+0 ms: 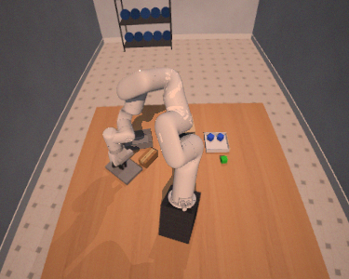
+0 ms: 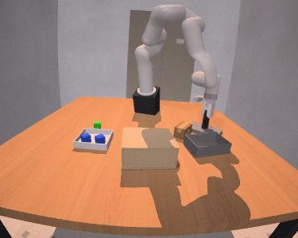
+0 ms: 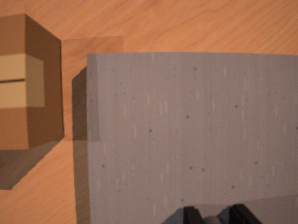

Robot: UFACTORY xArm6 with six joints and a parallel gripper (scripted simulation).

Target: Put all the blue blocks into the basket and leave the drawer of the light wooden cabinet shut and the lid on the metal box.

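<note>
My gripper (image 1: 119,165) (image 2: 205,127) (image 3: 215,214) points down at the grey lid (image 1: 127,177) (image 2: 215,130) (image 3: 150,100), its fingers close around the lid's small knob, which shows partly between them. The lid lies flat on the table. The dark metal box (image 1: 144,139) (image 2: 206,150) stands beside it, uncovered; its floor is mostly hidden. Two blue blocks, one (image 1: 210,137) (image 2: 86,137) beside the other (image 1: 221,137) (image 2: 100,139), lie inside the white basket (image 1: 217,151) (image 2: 90,147). The light wooden cabinet (image 2: 149,157) shows a flush panel towards the exterior camera; no drawer sticks out there.
A brown taped box (image 1: 148,158) (image 2: 183,130) (image 3: 42,122) stands close beside the lid, near the metal box. A green block (image 1: 223,159) (image 2: 97,124) lies outside the basket. The cabinet stands between the basket and the metal box. The arm hides most of it in the top view.
</note>
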